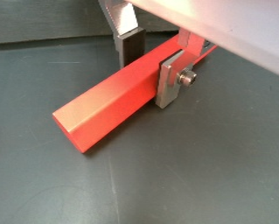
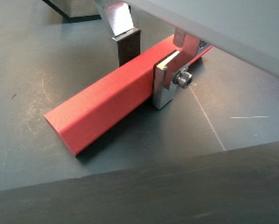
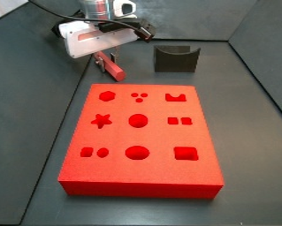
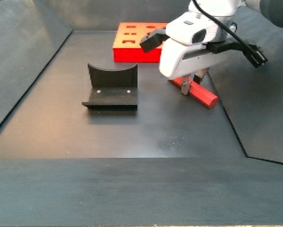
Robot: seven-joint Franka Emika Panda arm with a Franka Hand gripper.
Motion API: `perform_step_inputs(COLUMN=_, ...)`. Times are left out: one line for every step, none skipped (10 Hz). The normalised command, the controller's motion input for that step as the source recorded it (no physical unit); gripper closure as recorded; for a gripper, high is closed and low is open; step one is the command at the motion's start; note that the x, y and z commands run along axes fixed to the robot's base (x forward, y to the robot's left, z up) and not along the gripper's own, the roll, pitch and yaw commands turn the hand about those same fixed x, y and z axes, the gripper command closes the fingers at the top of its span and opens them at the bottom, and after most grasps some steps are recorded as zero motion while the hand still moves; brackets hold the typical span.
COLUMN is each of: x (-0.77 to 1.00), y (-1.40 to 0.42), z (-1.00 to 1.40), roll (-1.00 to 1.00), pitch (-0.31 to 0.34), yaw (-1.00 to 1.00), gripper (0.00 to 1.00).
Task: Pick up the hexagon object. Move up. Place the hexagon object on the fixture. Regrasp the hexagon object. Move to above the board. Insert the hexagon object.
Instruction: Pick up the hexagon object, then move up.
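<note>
Red-pink, the hexagon object (image 1: 107, 103) is seen lying on the dark surface (image 1: 212, 166) beside the board (image 3: 141, 141), apart from the fixture (image 4: 109, 87). The gripper (image 1: 151, 61) is pinched on it near its middle, finger plates against both sides in both wrist views. The pick-up step is judged in hand; a straight lift is called for next. One bar, one board, one fixture are counted

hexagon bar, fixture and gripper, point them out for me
hexagon bar (image 1: 107, 103), a wrist view, middle of its top face.
fixture (image 3: 175, 59), a side view, its front wall below the notch.
gripper (image 2: 148, 58), a wrist view, midway between its fingertips, astride the bar.
</note>
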Motion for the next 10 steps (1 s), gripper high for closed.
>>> perform_step_inputs(x=0.0, y=0.0, z=0.0, roll=0.0, pitch=0.0, yaw=0.0, gripper=1.0)
perform_step_inputs(x=0.0, y=0.0, z=0.0, roll=0.0, pitch=0.0, yaw=0.0, gripper=1.0)
perform_step_inputs(x=0.0, y=0.0, z=0.0, roll=0.0, pitch=0.0, yaw=0.0, gripper=1.0)
perform_step_inputs(x=0.0, y=0.0, z=0.0, roll=0.0, pitch=0.0, yaw=0.0, gripper=1.0)
perform_step_inputs(x=0.0, y=0.0, z=0.0, roll=0.0, pitch=0.0, yaw=0.0, gripper=1.0)
perform_step_inputs(x=0.0, y=0.0, z=0.0, roll=0.0, pitch=0.0, yaw=0.0, gripper=1.0)
perform_step_inputs(x=0.0, y=0.0, z=0.83, roll=0.0, pitch=0.0, yaw=0.0, gripper=1.0)
perform_step_inputs(x=0.01, y=-0.02, z=0.82, roll=0.0, pitch=0.008, yaw=-0.01, gripper=1.0)
perform_step_inputs(x=-0.01, y=-0.02, z=0.77, roll=0.0, pitch=0.029, yaw=-0.01, gripper=1.0)
perform_step_inputs(x=-0.01, y=-0.01, z=0.63, roll=0.0, pitch=0.063, yaw=-0.01, gripper=1.0)
